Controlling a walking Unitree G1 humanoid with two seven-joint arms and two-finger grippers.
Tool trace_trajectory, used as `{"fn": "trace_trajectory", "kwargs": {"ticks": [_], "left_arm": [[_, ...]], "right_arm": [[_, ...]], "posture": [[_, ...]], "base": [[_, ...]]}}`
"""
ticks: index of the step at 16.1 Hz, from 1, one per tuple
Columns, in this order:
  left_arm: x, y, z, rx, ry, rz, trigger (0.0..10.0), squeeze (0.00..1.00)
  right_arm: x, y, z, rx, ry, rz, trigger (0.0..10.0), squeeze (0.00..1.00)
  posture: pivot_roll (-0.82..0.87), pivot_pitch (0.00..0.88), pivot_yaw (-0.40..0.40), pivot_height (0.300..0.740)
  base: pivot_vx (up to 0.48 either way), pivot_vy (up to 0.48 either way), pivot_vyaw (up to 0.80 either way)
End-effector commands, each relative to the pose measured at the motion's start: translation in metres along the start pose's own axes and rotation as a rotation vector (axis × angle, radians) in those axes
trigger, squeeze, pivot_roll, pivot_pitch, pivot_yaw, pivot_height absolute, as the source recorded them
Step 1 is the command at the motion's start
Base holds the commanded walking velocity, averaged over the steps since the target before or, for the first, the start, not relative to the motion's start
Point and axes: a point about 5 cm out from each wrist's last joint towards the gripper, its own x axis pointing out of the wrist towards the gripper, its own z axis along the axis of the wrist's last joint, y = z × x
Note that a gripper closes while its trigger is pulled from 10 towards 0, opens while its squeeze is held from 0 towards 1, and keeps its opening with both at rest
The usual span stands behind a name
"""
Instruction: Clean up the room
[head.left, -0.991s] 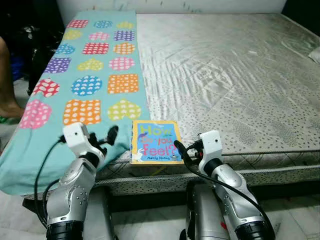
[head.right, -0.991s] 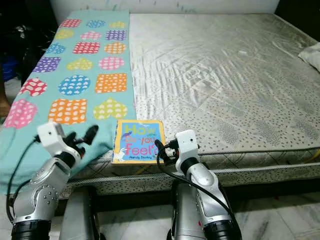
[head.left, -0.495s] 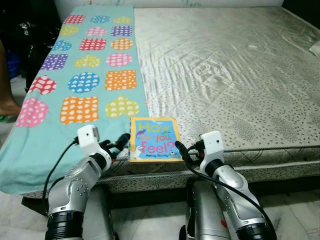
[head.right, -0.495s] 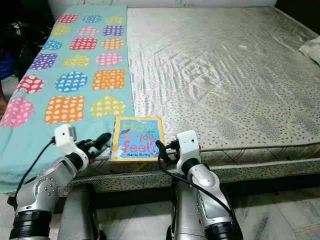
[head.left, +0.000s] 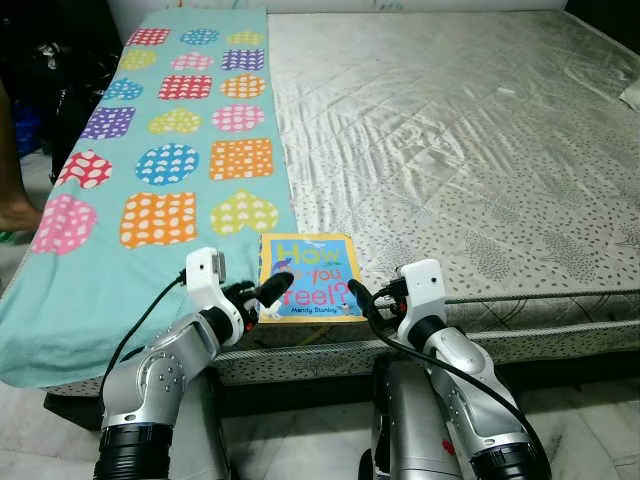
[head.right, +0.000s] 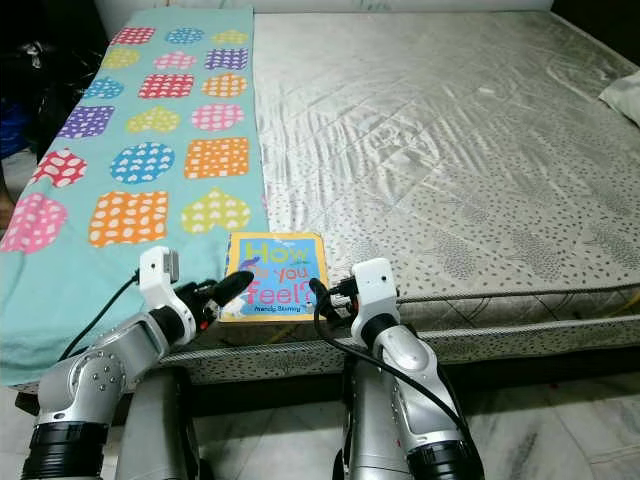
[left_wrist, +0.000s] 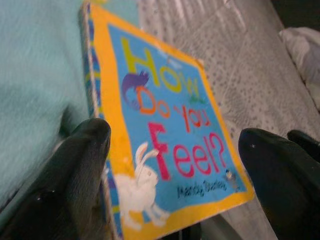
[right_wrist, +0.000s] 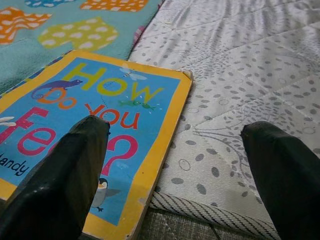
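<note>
The picture book (head.left: 310, 290) lies flat at the near edge of the mattress (head.left: 480, 150), its left side just overlapping the teal heart-patterned blanket (head.left: 150, 200). My left gripper (head.left: 268, 290) reaches over its left edge with fingers spread wide, holding nothing; my right gripper (head.left: 362, 298) sits at its right edge, also spread and empty. If I close carelessly, I judge the thin board could slide off the edge, or I could pinch blanket with it. The cover reads "How Do You Feel?"; the author line is too blurred to read fully.
</note>
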Motion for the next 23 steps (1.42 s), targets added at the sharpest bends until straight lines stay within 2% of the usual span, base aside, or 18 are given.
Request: {"fn": "trace_trajectory", "kwargs": {"ticks": [1, 4, 6, 7, 10, 11, 13, 16, 17, 18, 19, 20, 23], "left_arm": [[-0.003, 0.005, -0.005, -0.009, 0.034, 0.026, 10.0, 0.00], [-0.008, 0.011, -0.008, -0.050, 0.033, 0.052, 10.0, 0.00], [-0.009, 0.021, -0.009, -0.079, 0.039, 0.073, 10.0, 0.00], [-0.008, 0.023, -0.009, -0.085, 0.043, 0.075, 10.0, 0.00], [-0.001, 0.036, -0.002, -0.182, 0.031, 0.054, 10.0, 0.00], [0.000, 0.036, -0.001, -0.190, 0.030, 0.047, 10.0, 0.00], [0.006, 0.035, 0.005, -0.276, 0.033, -0.016, 10.0, 0.00], [0.018, 0.030, -0.002, -0.283, 0.126, -0.078, 10.0, 0.00], [0.021, 0.028, -0.005, -0.270, 0.152, -0.087, 8.7, 0.00], [0.022, 0.027, -0.007, -0.257, 0.172, -0.091, 4.2, 0.00], [0.023, 0.027, -0.009, -0.244, 0.191, -0.096, 3.3, 0.00], [0.022, 0.026, -0.011, -0.240, 0.201, -0.102, 0.0, 0.00], [0.021, 0.022, -0.019, -0.230, 0.269, -0.160, 0.0, 0.00]], "right_arm": [[0.002, 0.000, 0.003, -0.004, -0.009, -0.005, 10.0, 0.00], [0.001, -0.001, 0.002, 0.002, -0.006, -0.009, 10.0, 0.00], [0.002, 0.000, 0.002, 0.003, -0.003, -0.007, 10.0, 0.00], [0.002, 0.000, 0.002, 0.003, -0.003, -0.007, 10.0, 0.00], [0.002, 0.000, 0.003, 0.004, -0.003, -0.014, 10.0, 0.00], [0.001, 0.000, 0.003, 0.002, -0.003, -0.015, 10.0, 0.00], [-0.001, -0.003, 0.003, -0.001, -0.005, -0.031, 10.0, 0.00], [0.000, -0.003, 0.004, -0.001, -0.008, -0.036, 10.0, 0.00], [0.000, -0.002, 0.004, -0.002, -0.009, -0.034, 10.0, 0.00], [0.001, -0.002, 0.004, -0.003, -0.009, -0.033, 10.0, 0.00], [0.001, -0.001, 0.004, -0.003, -0.009, -0.032, 10.0, 0.00], [0.001, -0.001, 0.004, -0.003, -0.009, -0.032, 10.0, 0.00], [0.002, -0.001, 0.005, -0.003, -0.010, -0.030, 10.0, 0.00]], "posture": [[-0.14, 0.098, -0.018, 0.483], [-0.14, 0.102, -0.016, 0.483], [-0.13, 0.103, -0.019, 0.483], [-0.13, 0.103, -0.019, 0.483], [-0.14, 0.108, -0.018, 0.483], [-0.16, 0.110, -0.012, 0.483], [-0.16, 0.110, -0.008, 0.483], [-0.16, 0.109, -0.013, 0.483], [-0.16, 0.109, -0.013, 0.483], [-0.16, 0.106, -0.016, 0.483], [-0.15, 0.107, -0.015, 0.483], [-0.15, 0.107, -0.015, 0.483], [-0.15, 0.106, -0.012, 0.483]], "base": [[0.000, 0.000, 0.00], [0.000, 0.000, 0.00], [0.000, 0.000, 0.00], [0.000, 0.000, 0.00], [0.000, 0.000, 0.00], [0.000, 0.000, 0.00], [0.000, 0.000, 0.00], [0.000, 0.000, 0.00], [0.000, 0.000, 0.00], [0.000, 0.000, 0.00], [0.000, 0.000, 0.00], [0.000, 0.000, 0.00], [0.000, 0.000, 0.00]]}}
